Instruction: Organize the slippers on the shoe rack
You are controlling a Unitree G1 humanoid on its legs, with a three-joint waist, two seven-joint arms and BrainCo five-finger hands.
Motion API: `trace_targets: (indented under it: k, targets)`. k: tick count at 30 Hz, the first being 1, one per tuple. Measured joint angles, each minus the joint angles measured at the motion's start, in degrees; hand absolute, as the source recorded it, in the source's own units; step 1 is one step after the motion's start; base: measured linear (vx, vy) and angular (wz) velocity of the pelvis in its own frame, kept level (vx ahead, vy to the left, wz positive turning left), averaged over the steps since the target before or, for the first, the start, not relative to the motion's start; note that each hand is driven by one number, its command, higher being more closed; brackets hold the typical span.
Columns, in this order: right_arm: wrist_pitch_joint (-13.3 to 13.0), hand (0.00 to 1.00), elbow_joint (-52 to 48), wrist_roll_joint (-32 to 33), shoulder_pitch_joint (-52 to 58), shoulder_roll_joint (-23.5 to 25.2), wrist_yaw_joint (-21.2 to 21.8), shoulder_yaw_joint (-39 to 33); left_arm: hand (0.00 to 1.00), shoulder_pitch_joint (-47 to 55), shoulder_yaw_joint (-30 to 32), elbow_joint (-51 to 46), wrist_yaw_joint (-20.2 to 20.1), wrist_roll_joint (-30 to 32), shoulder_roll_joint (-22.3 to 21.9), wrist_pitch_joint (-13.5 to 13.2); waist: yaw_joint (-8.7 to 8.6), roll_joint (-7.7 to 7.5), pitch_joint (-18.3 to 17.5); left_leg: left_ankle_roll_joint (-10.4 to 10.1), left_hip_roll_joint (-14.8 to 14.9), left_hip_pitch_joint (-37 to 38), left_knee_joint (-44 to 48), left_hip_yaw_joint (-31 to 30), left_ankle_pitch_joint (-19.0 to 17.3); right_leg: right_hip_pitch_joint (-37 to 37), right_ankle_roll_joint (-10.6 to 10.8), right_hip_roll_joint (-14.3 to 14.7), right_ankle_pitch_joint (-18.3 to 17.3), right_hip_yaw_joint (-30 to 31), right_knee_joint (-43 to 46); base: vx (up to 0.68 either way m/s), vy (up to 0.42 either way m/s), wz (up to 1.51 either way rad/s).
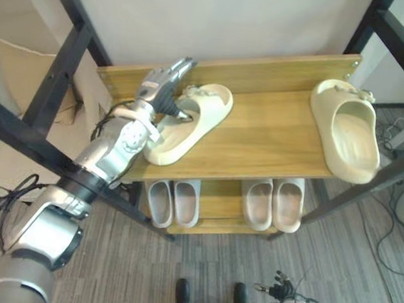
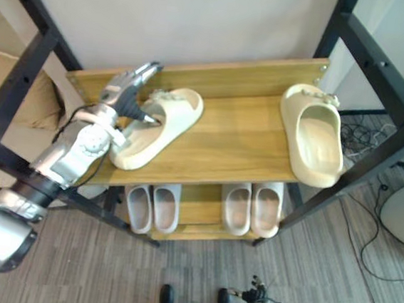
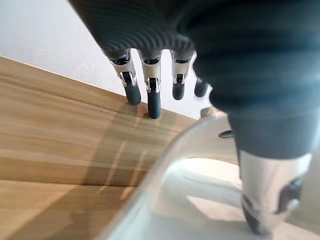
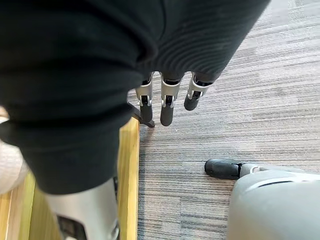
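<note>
Where the shoe rack (image 1: 268, 136) is seen from the head camera, its top shelf appears as a flat board of light, grained wood with a raised back board (image 1: 267, 70) along the 12 o'clock edge. Two thick, cream, moulded foam slippers with rounded soles and broad straps are carried on this shelf, well apart.

The left slipper (image 1: 190, 125) is laid at the 9 o'clock end and is set askew, with its toe turned toward 1 o'clock and its heel toward 7 o'clock, near the front edge. The right slipper (image 1: 347, 130) is laid at the 3 o'clock end, with its strap toward 12 o'clock and its heel at the front edge toward 5 o'clock.

The left hand (image 1: 158, 86) is placed at the strap of the left slipper. Its fingers (image 3: 152, 95) are held straight and close together, and are pointed past the strap toward the back board. The thumb (image 3: 265, 200) is set apart from them, with its dark tip lowered into the slipper's smooth opening. Nothing is clasped.

On the lower shelf, a pale grey pair (image 1: 172, 202) is set at 7 o'clock and a beige pair (image 1: 273, 203) at 5 o'clock, each side by side.

The right hand (image 4: 167, 100) is hung over the ribbed grey carpet (image 4: 240, 100) beside the rack's wooden edge, with straight, loosely spread fingers and nothing held.
</note>
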Motion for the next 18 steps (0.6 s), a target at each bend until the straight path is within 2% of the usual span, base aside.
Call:
trace_targets:
  k: [9,18]
  targets:
    - [-0.17,0.00,-0.01,0.04,-0.34,-0.12,-0.11,-0.04,1.00,-1.73,-0.55,1.78,0.04,-1.11,-2.13,-0.03,-1.44,0.37,0.27,0.00,-0.04,0.24,0.00,0.12,0.00,0.73,-0.06,-0.05,0.30,-0.02,-0.45,0.00,0.000,0.00]
    - [-0.12,0.00,0.06,0.12,-0.33,-0.61,-0.14,-0.07,1.00,-2.24,-0.50,3.40,0.13,-3.52,-4.06,0.06,-1.52,0.88,0.78,-0.01,0.03,1.07,-0.01,0.10,-0.01,1.68,-0.08,-0.02,0.33,-0.06,-0.63,-0.01,0.000,0.00]
